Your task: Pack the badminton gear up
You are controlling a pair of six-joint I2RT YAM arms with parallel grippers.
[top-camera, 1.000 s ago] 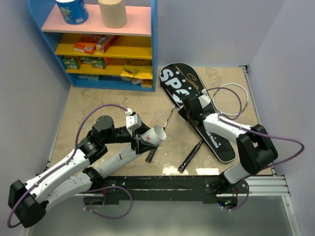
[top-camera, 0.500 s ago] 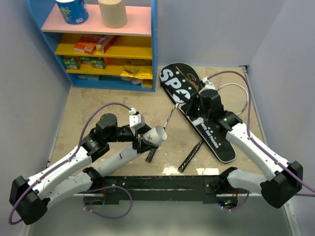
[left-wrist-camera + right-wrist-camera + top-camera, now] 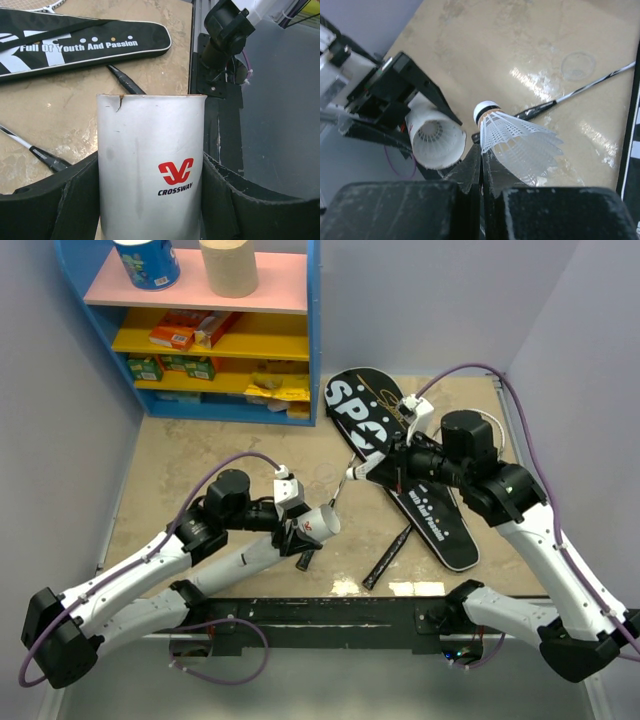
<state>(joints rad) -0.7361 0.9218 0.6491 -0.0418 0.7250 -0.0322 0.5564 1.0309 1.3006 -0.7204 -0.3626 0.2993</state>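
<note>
The left end effector (image 3: 302, 528) hugs a smooth white tube (image 3: 150, 150) between its black pads. The tube is round and hollow, with a red mark on its side, and its open mouth faces the right arm. The right end effector (image 3: 481, 156) is pinched tight on the thin feathers of a white shuttlecock (image 3: 512, 142). Its round tip is still well short of the tube's mouth. Two thin rackets (image 3: 122, 82) with black handles lie on the shiny tan counter (image 3: 200, 450). The flat black bag (image 3: 75, 47) lies near them.
</note>
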